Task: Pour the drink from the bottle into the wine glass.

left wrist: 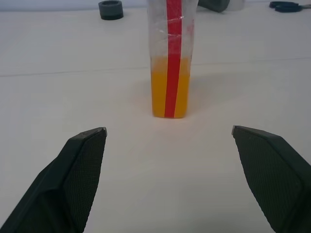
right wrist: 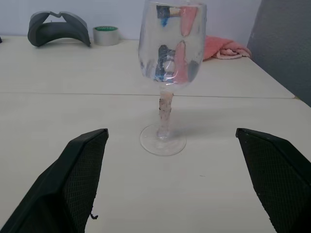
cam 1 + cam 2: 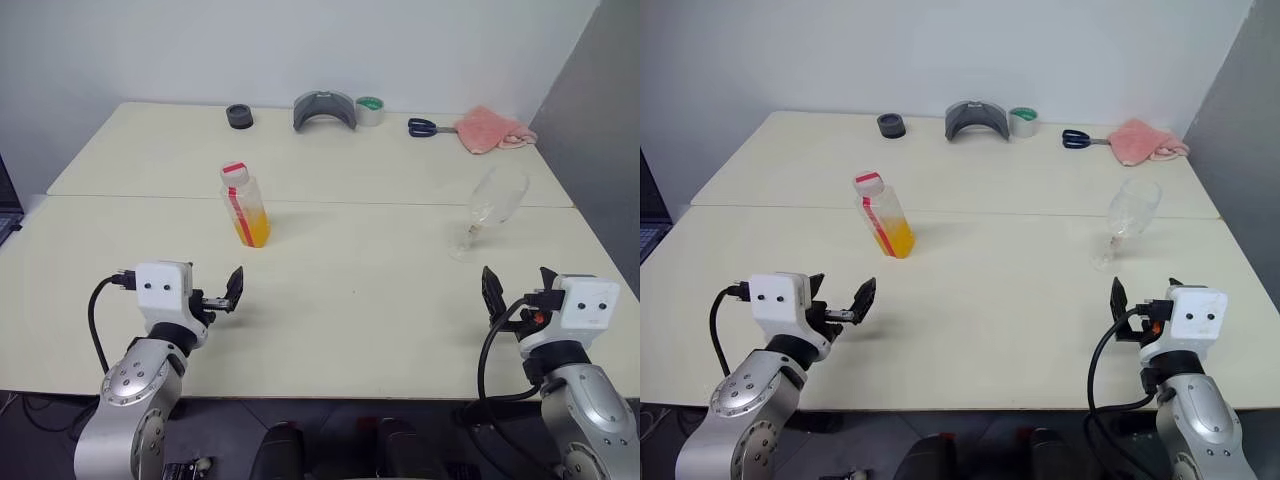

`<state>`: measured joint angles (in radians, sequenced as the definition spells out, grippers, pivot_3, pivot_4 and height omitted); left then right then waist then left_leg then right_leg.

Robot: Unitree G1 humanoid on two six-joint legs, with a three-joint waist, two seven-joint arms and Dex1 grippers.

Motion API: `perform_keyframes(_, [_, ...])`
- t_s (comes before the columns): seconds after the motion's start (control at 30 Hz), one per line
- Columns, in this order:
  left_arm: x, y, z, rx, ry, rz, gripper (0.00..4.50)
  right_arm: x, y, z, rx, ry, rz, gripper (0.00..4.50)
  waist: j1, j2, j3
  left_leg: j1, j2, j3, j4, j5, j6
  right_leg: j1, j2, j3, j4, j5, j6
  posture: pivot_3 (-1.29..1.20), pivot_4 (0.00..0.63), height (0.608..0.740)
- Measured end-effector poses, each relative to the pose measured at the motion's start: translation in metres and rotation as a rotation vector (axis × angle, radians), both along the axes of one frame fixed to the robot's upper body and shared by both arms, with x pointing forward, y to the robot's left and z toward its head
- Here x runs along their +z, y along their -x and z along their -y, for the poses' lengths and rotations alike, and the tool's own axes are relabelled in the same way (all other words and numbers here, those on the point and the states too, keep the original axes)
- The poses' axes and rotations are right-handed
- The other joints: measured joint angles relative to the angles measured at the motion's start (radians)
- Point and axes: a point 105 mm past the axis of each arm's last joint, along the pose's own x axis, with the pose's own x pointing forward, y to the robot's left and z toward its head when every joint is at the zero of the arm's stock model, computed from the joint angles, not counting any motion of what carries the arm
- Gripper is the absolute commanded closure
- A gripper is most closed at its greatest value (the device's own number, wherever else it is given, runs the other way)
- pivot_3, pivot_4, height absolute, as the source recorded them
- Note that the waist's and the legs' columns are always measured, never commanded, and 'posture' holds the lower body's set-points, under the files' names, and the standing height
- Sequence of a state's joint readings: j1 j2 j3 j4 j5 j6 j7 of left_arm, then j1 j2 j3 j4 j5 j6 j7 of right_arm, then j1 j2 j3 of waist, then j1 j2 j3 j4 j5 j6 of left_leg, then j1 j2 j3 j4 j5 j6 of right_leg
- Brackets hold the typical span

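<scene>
On the pale desk the bottle stands upright with its red cap on, the orange drink filling roughly its lower part. The wine glass stands on its foot well to the right of the bottle, with nothing visible in its bowl. The left end effector hovers near the desk's front edge, short of the bottle, fingers spread wide and holding nothing. The right end effector faces the wine glass, likewise spread wide and holding nothing. Along the far edge lie a tape roll, scissors and a pink cloth.
</scene>
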<state>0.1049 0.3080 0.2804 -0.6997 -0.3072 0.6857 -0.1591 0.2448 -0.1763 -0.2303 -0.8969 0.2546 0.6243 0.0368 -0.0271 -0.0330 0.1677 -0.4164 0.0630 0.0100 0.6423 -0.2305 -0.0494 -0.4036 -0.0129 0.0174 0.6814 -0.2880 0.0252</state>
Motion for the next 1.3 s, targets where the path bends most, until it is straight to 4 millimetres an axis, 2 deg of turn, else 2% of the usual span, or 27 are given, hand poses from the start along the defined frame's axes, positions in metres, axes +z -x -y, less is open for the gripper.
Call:
perform_keyframes(0.87, [0.003,-0.001,-0.004,0.029,-0.021,0.013,0.05,0.0,-0.001,-0.001,0.022,0.024,-0.002,0.0,0.0,0.0,0.0,0.0,0.0,0.0,0.0,0.0,0.0,0.0,0.0,0.0,0.0,0.0,0.0,0.0,0.15,0.74])
perform_keyframes(1.0, [0.008,-0.01,-0.006,0.043,-0.017,0.035,0.05,0.007,-0.01,-0.013,0.118,0.085,0.013,0.0,0.0,0.0,0.0,0.001,0.0,0.0,0.0,0.0,0.0,0.0,0.001,-0.001,0.0,0.0,0.0,0.0,0.15,0.74])
perform_keyframes(1.1, [0.007,-0.02,-0.006,0.034,0.001,0.033,0.05,0.016,-0.021,-0.036,0.278,0.049,0.028,0.0,-0.002,0.0,0.0,0.001,0.0,0.0,0.001,0.0,0.0,0.0,0.001,0.0,0.001,0.001,0.0,0.0,0.15,0.74])
perform_keyframes(1.23, [0.016,-0.042,0.002,0.003,0.023,0.08,0.05,0.05,-0.035,-0.068,0.524,0.003,0.114,0.0,0.0,0.0,0.0,0.0,0.0,0.0,0.002,0.0,0.0,0.001,0.001,-0.001,0.0,0.003,-0.001,0.0,0.15,0.74])
perform_keyframes(1.3, [0.022,-0.05,0.003,0.009,0.038,0.104,0.05,0.058,-0.036,-0.079,0.611,-0.026,0.124,0.0,0.0,-0.001,0.0,0.0,0.0,0.0,0.002,0.0,0.0,0.001,0.001,-0.001,0.0,0.004,-0.002,0.0,0.15,0.74])
